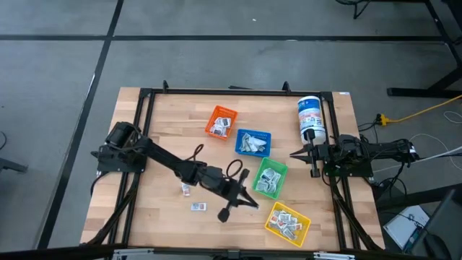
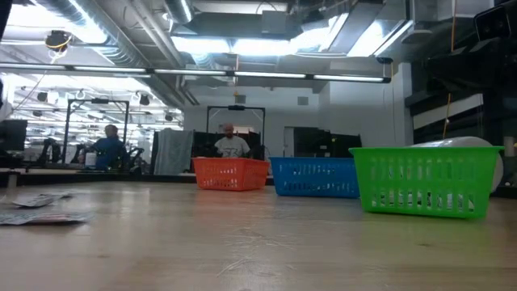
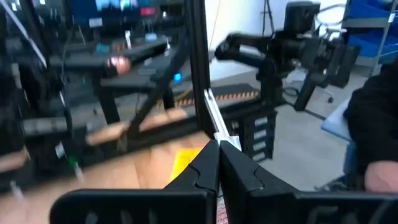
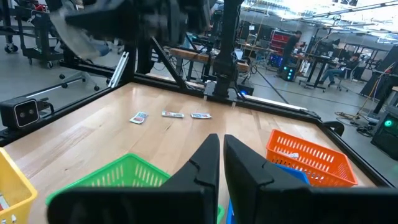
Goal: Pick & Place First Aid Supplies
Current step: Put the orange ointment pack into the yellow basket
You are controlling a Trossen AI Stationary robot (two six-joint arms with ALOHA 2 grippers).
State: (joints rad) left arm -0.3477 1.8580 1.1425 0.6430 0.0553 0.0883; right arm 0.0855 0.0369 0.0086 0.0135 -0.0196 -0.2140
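Wood planks fill the low view closest to the lens: a pale, scuffed table top [image 2: 242, 250] with fine scratches. At its left edge lie two flat packets [image 2: 36, 208], thin and slightly crumpled, white with dark print. Further along stand three plastic baskets with slotted walls, an orange bin [image 2: 231, 173], a blue bin [image 2: 315, 177] and a green bin [image 2: 424, 181], with the rounded white side of a canister [image 2: 457, 143] showing above the green one. People sit in the room behind.

From above, the left arm reaches diagonally across the table, its left gripper [image 1: 242, 200] over bare wood just left of the green bin [image 1: 271, 178]; its fingers are pressed together, and whether they pinch anything I cannot tell. Two loose packets [image 1: 186, 190] lie on the wood near that arm, one beside it and one [image 1: 198, 207] closer to the front edge. More packets sit inside the orange bin [image 1: 221, 121], the blue bin [image 1: 253, 142], the green bin and a yellow bin [image 1: 287, 222], which the low view misses. The canister [image 1: 310, 118] lies on its side by the right rail, white with a blue label.

The right gripper [image 1: 313, 153] waits beside that canister, fingers nearly together with a narrow gap, holding nothing. Its wrist view shows three packets [image 4: 172, 115] in a row on the far wood.
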